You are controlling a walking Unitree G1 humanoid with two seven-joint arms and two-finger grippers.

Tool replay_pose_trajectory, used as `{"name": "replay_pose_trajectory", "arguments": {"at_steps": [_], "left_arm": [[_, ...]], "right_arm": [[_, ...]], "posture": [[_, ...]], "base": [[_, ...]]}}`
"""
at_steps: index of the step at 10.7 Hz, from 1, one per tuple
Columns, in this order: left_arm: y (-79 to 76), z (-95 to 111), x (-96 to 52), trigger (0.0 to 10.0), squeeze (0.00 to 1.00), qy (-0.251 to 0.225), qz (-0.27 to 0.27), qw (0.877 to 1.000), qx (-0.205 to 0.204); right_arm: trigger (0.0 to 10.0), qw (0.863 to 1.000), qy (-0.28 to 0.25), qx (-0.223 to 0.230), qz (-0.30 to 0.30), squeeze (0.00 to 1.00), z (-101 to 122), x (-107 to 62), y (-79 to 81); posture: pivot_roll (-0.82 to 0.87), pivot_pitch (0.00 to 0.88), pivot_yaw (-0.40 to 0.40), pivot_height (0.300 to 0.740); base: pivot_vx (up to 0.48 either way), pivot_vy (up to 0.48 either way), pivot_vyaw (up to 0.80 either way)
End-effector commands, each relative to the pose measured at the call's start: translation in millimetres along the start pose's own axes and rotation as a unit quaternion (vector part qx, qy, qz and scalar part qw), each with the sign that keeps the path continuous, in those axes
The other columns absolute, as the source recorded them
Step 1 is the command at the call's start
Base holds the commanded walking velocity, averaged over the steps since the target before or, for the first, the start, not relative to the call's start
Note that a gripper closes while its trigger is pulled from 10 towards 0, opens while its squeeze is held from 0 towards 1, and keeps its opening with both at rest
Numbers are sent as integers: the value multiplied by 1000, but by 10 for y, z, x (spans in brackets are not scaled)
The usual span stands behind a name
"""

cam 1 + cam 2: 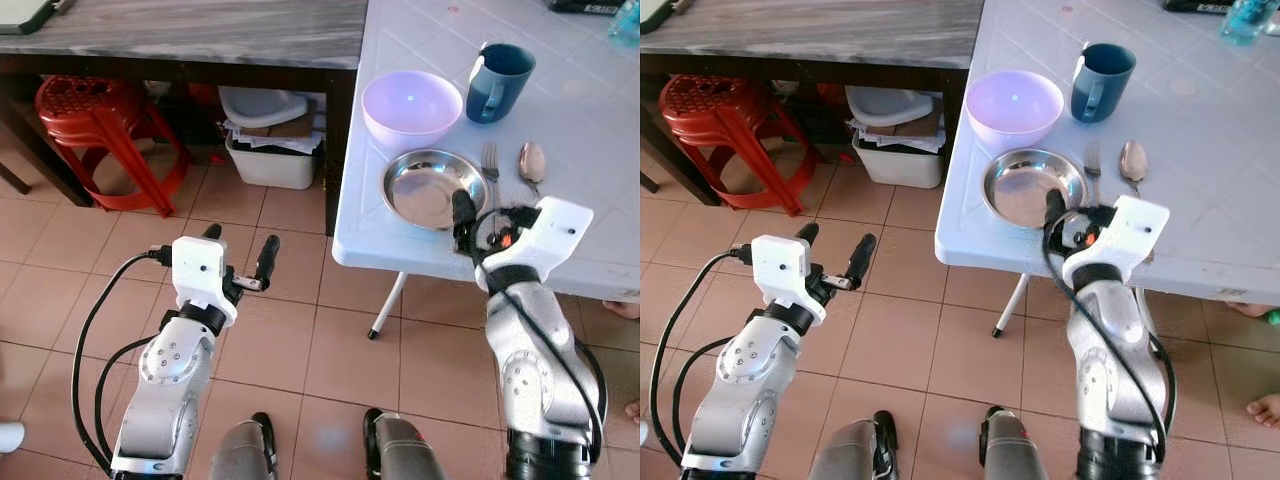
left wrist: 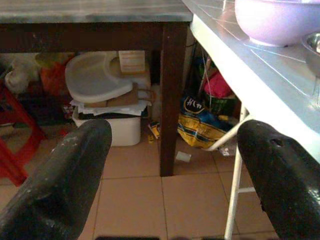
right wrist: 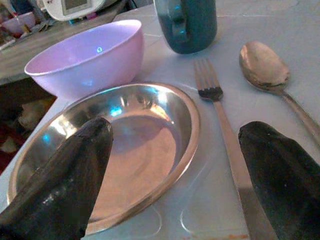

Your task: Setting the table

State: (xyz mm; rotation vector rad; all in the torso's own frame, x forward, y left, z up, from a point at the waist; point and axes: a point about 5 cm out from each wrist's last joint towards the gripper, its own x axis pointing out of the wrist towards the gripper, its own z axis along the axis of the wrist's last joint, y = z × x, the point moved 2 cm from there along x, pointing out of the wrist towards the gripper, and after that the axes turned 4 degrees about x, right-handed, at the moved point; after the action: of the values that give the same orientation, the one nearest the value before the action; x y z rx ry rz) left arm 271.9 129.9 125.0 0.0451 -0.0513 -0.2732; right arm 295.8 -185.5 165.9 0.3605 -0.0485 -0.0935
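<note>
A white table (image 1: 600, 150) occupies the right of the scene. A dark wooden table (image 1: 190, 35) with a grey top stands to its left, the two meeting at a corner. The floor (image 1: 300, 330) is brown tile.

Under the wooden table stand a red stool (image 1: 95, 125) and a white bin (image 1: 270, 160) stacked with papers and a white tray. In the left wrist view a yellow bag (image 2: 200, 127) lies on the floor beneath the white table.

The setting sits near the white table's front left corner:
- Lilac bowl (image 1: 412, 105): farthest left, behind the plate and just beside it.
- Steel plate (image 1: 432, 187): near the front edge, empty, upright.
- Blue mug (image 1: 498, 82): right of the bowl, handle toward the robot.
- Fork (image 1: 491, 165): just right of the plate, tines pointing away from the robot.
- Spoon (image 1: 532, 162): just right of the fork, lying parallel to it, bowl end away from the robot.

Right gripper (image 1: 480, 222): raised at the table's front edge, over the near rim of the plate. Its fingers are spread apart and hold nothing. In the right wrist view one finger (image 3: 65, 180) lies over the plate and the other (image 3: 280, 165) lies beyond the fork handle; neither touches the table.

Left gripper (image 1: 240, 250): held over the floor, left of the white table and well apart from the setting. Its fingers are spread wide and hold nothing. It points toward the space under the tables.
</note>
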Motion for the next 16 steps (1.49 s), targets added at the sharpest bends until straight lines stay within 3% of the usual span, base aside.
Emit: {"name": "replay_pose_trajectory", "arguments": {"at_steps": [1,5,6,7,8,12,14,16], "left_arm": [[5,-15,-33,10000,0,7,-7,1000,2],[-3,-3,-39,10000,0,7,-18,1000,11],[5,6,-36,10000,0,6,-18,1000,12],[10,9,-35,10000,0,6,-16,1000,12],[6,10,-38,10000,0,6,-16,1000,11],[-9,11,-30,10000,0,6,-19,1000,9],[-28,12,-30,10000,0,4,-29,1000,9],[-114,42,-65,10000,0,-5,-78,997,-18]], "right_arm": [[10000,1000,16,16,-2,0,-49,11,7],[10000,998,38,57,5,0,-94,122,70],[10000,995,52,74,28,0,-121,86,180],[6235,994,67,85,33,0,-174,46,211],[0,990,87,105,35,0,-245,-5,233],[0,986,123,113,25,0,-334,-76,212],[0,981,140,137,-9,0,-367,-63,107],[0,979,145,143,-28,0,-383,-45,48]], "posture": [[-65,237,83,740],[-51,241,91,740],[-49,241,87,740],[-49,242,87,740],[-49,243,87,740],[-58,244,86,740],[-59,244,84,740],[-55,244,83,740]], "base": [[0,0,0],[0,0,0],[0,0,0],[0,0,0],[0,0,0],[0,0,0],[0,0,0],[0,0,0]]}}
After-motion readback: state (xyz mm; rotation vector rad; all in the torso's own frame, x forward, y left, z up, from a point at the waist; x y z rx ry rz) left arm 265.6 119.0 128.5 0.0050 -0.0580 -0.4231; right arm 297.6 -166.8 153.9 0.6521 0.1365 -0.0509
